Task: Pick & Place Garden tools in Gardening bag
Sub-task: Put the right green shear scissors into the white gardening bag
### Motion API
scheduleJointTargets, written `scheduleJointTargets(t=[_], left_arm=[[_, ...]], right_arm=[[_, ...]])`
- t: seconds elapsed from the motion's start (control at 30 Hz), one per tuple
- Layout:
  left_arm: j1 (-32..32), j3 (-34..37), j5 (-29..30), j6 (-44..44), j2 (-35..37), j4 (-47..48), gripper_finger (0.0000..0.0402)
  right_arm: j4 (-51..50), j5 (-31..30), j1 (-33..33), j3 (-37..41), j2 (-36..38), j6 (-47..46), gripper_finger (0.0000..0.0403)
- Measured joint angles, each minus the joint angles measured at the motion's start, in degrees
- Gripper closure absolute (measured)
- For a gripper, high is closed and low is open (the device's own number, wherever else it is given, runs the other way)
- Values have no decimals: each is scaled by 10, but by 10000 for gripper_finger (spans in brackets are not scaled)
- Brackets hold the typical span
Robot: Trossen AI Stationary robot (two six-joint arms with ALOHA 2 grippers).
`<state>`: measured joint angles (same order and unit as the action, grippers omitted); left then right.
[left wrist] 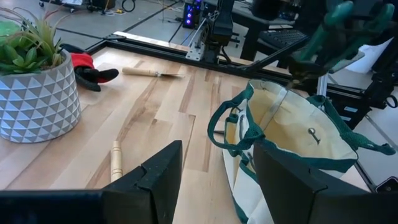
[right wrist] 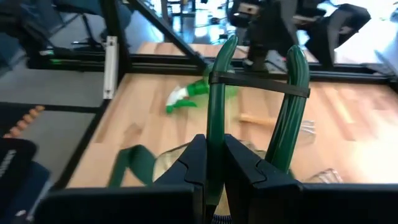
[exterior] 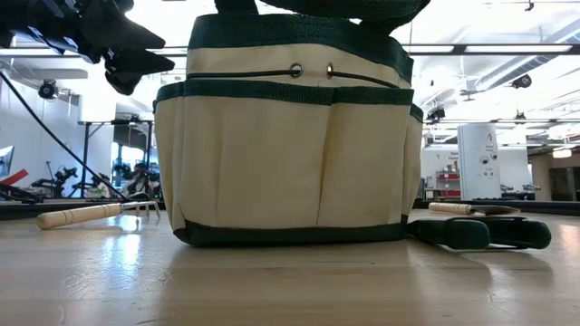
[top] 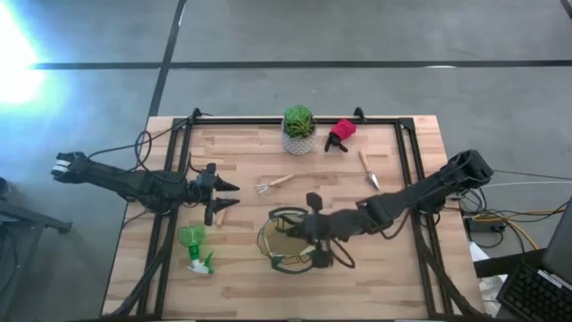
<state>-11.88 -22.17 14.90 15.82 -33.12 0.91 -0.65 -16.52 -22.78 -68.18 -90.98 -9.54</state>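
The cream-and-olive gardening bag (top: 284, 243) stands upright on its base near the table's front middle, mouth open (left wrist: 292, 134). My right gripper (top: 315, 228) is over its mouth, shut on green-handled pruners (right wrist: 258, 87). Other green-handled pruners (exterior: 480, 233) lie on the table right of the bag. My left gripper (top: 223, 188) is open and empty, left of the wooden-handled fork (top: 273, 183). The trowel (top: 368, 170), the red-and-black glove and the green spray bottle (top: 195, 249) lie on the table. My right gripper pinches one green handle of the pruners (right wrist: 214, 134) between its two fingers. The other handle (right wrist: 292, 106) passes outside one finger. A dark band (right wrist: 258, 84) ties both handles together. The pruners are lifted clear above the bag's mouth, and their handles reach away from the gripper toward the table's left.
A green plant in a white pot (top: 298, 130) stands at the far middle. A small pale wooden piece (top: 223, 219) lies below my left gripper. A dark metal frame (top: 179, 134) runs along the table's sides and far edge.
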Motion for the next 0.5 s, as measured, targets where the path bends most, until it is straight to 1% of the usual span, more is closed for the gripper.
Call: scheduleJointTargets(t=[0.07, 0.2, 0.5], left_arm=[[0, 0, 0, 0, 0, 0, 202], [0, 0, 0, 1, 0, 0, 202], [0, 0, 0, 1, 0, 0, 202]], right_arm=[[-3, 16, 5, 0, -2, -5, 385], [-32, 19, 12, 0, -7, -10, 385], [-50, 35, 18, 0, -11, -36, 385]])
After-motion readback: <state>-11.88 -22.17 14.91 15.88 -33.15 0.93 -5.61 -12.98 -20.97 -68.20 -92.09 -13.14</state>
